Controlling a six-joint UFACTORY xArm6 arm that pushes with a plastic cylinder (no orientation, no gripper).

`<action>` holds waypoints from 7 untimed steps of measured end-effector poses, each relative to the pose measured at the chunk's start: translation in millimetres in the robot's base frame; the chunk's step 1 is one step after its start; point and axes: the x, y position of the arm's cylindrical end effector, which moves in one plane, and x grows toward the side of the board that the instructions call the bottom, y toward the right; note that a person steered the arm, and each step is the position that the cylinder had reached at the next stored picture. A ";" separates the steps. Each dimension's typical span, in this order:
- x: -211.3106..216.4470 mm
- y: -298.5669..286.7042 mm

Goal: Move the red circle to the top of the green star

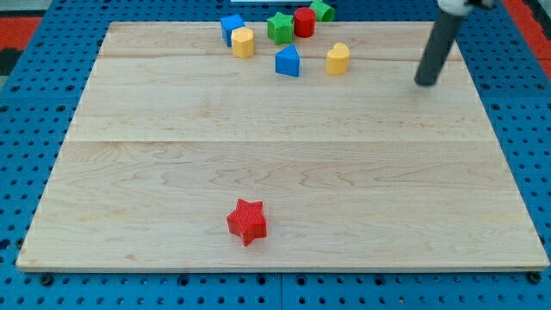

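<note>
The red circle (304, 21) stands at the view's top edge of the wooden board, touching the right side of the green star (280, 27). My tip (425, 83) is at the view's upper right, well to the right of both and apart from every block. The rod rises from it toward the view's top right.
Another green block (322, 10) sits just right of and above the red circle. A blue cube (232, 27) and a yellow block (244, 41) lie left of the green star. A blue block (287, 61) and a yellow block (337, 58) lie below. A red star (247, 221) sits near the view's bottom. The board (275, 172) rests on a blue pegboard.
</note>
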 end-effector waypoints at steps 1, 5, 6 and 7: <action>-101.9 -2.7; -100.2 -146.4; -99.8 -183.7; -99.6 -214.3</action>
